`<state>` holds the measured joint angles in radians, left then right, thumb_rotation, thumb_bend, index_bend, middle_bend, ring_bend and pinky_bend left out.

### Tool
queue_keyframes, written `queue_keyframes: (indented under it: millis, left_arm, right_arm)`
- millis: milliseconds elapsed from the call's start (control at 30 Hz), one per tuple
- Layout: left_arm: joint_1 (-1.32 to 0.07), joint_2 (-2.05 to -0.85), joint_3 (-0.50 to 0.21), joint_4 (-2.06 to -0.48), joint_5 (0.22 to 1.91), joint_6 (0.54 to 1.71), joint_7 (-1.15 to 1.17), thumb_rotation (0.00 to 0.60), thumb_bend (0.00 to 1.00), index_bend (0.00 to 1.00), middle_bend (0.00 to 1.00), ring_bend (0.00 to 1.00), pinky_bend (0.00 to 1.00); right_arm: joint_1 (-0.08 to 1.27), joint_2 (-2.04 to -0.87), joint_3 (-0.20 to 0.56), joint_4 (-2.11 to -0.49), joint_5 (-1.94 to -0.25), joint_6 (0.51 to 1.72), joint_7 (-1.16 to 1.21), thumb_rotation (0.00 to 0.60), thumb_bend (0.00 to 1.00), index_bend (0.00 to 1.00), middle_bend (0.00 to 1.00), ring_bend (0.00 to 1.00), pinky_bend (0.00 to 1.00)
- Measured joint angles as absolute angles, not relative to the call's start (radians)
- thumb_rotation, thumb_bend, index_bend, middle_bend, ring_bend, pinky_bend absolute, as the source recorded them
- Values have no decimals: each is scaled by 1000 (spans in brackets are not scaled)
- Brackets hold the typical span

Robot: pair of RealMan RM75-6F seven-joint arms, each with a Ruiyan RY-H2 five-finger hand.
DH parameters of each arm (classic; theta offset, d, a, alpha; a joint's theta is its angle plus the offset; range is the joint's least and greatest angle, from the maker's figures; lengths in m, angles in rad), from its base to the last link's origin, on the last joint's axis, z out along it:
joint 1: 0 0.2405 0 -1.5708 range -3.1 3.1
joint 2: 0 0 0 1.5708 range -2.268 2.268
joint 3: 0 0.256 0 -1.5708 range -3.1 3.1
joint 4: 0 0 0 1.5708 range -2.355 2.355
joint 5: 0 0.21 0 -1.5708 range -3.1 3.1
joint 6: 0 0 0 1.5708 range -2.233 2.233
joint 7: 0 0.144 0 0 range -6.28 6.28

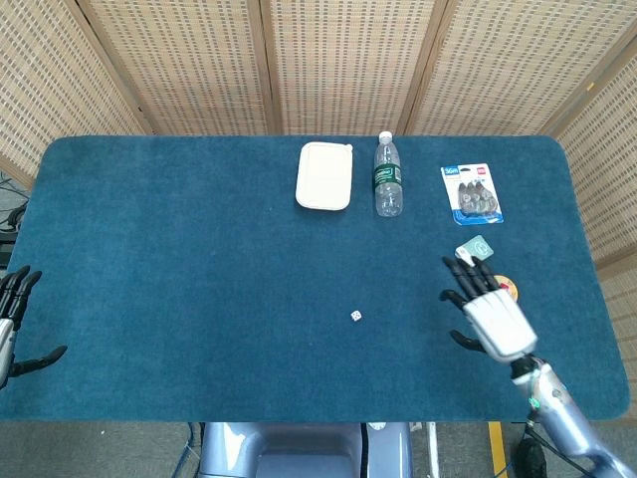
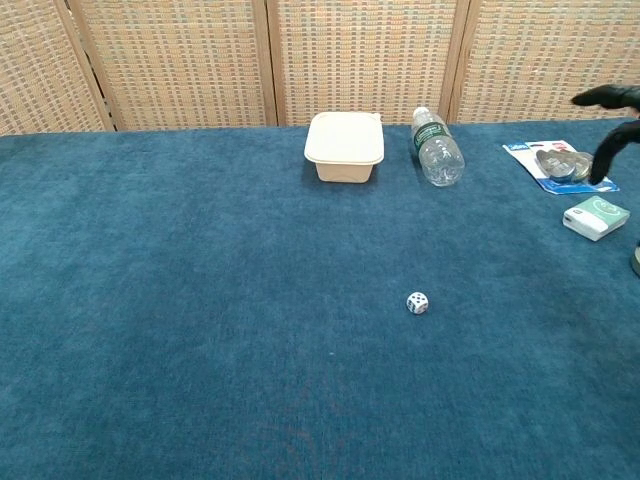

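While no item is held, the right hand (image 1: 490, 311) is seen over the right part of the blue desk (image 1: 179, 259), palm down, fingers (image 1: 468, 280) spread apart and pointing toward the far edge, thumb out to the left. Its forearm is seen running back to the lower right corner of the head view. In the chest view only dark fingertips (image 2: 606, 97) are shown at the right edge.

Nearest items: a round tin (image 1: 508, 289), partly covered by the fingers, its rim showing just right of them; whether it is touched cannot be told. A small green box (image 1: 476, 246) is placed just beyond the fingertips. A blister pack (image 1: 471, 193) is laid further back, near the far right edge.

The left hand (image 1: 12, 317) is kept at the left edge of the desk, fingers apart and pointing away, thumb stretched to the right, nothing held.

Other items listed: a white die (image 1: 355, 316), alone near the middle, well apart from both hands; a cream lidded box (image 1: 324, 175) at the far middle; a water bottle (image 1: 387, 175) lying on its side just right of that box.
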<state>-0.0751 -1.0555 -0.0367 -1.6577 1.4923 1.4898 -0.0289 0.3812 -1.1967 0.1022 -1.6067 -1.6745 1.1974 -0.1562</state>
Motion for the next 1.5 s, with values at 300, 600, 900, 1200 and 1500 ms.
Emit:
queue_keyframes:
  millis: [300,600,900,1200,1500]
  left_arm:
    - [-94,-1047,-54,-1657,1450,1447,-35,600,0,0,0,0,0]
    - [-101,-1038,-54,-1656,1447,1430,-54,600,0,0,0,0,0]
    - [-107,-1041,-46,-1652,1460,1419,-49,600,0,0,0,0,0]
    - [-111,-1046,-44,-1653,1453,1411,-37,600,0,0,0,0,0]
    - [-111,-1046,-45,-1654,1450,1411,-37,600,0,0,0,0,0]
  right_arm:
    - [553,-1314,136,-1586,-1534,897,-225,600,311,430,0,0,0]
    - [648,-1444,159,-1522,-1355,760,-397,600,330,430,0,0,0]
    - [716,-1547,179,-1483,-1157,742,-586,600,337,431,0,0,0]
    - [773,-1633,183,-1463,-992,787,-710,600,337,431,0,0,0]
    - [807,-1669,166,-1453,-911,818,-750,600,337,448,0,0,0]
